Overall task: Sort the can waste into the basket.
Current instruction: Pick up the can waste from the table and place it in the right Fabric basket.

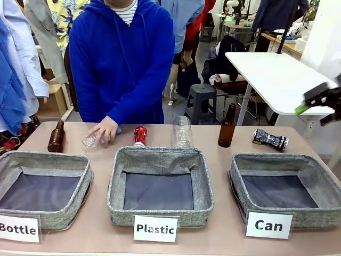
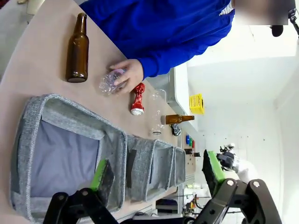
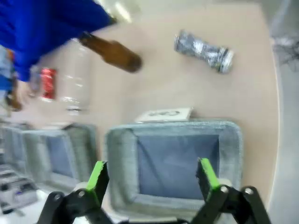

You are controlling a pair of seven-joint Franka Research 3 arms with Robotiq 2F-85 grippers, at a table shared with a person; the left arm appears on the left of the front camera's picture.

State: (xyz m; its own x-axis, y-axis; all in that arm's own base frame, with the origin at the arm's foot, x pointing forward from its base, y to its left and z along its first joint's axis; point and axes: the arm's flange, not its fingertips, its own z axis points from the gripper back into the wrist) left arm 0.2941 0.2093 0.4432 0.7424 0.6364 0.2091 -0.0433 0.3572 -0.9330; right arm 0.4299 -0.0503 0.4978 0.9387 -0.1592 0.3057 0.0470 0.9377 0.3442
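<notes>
Grey woven baskets, three of them, sit in a row along the near edge of the table (image 1: 213,237): the Bottle basket (image 1: 45,160) on the left, the Plastic basket (image 1: 160,154) in the middle and the Can basket (image 1: 277,158) on the right. Each has a white label in front, and each shows only its dark liner inside.

Two cans lie on the table beyond the baskets. The red can (image 1: 140,135) is behind the Plastic basket, just beside the person's hand (image 1: 105,129). The black-and-silver can (image 1: 270,140) lies on its side behind the Can basket, apart from its rim.

Two brown bottles: the left brown bottle (image 1: 56,137) on its side behind the Bottle basket, and the right brown bottle (image 1: 227,126) upright near the black-and-silver can. Two clear bottles: the crushed clear bottle (image 1: 90,141) under the person's hand, and the clear bottle (image 1: 182,132) on its side between the red can and the right brown bottle.

The left gripper (image 2: 156,172) hangs over the Bottle basket end of the row, fingers spread wide with nothing between them. The right gripper (image 3: 152,179) hangs above the Can basket, fingers likewise spread and holding nothing
</notes>
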